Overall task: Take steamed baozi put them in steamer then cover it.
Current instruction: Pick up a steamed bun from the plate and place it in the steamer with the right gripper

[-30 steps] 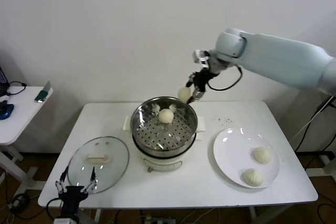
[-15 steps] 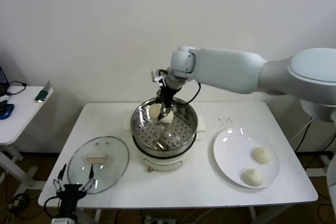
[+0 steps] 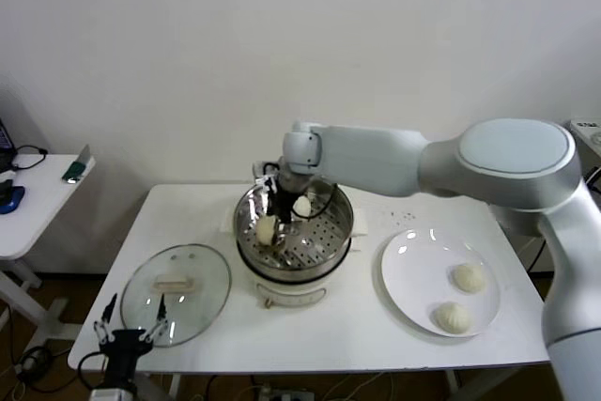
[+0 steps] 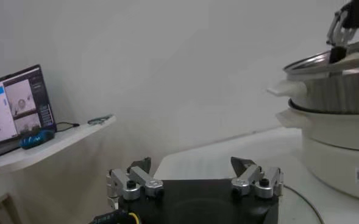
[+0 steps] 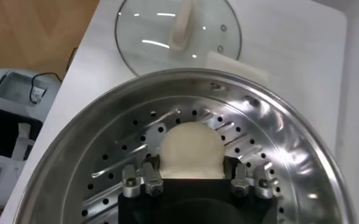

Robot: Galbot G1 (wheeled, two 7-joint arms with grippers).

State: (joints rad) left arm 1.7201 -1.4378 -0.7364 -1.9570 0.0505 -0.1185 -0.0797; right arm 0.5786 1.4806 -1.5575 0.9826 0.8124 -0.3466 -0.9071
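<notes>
The right end effector (image 5: 191, 178) lets go of a baozi (image 5: 190, 151) at the steamer (image 3: 293, 232) tray's nine-o'clock side. The left end effector (image 4: 194, 181) waits, spread.

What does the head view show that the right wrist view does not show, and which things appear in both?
Only the head view shows the white plate with two baozi on it, a second bun at the back of the steamer, the whole right arm and the left gripper waiting low by the table's front edge. Only the right wrist view shows the right gripper with one finger on each side of its bun on the perforated tray. Both show the steamer, that bun and the glass lid lying on the table.
</notes>
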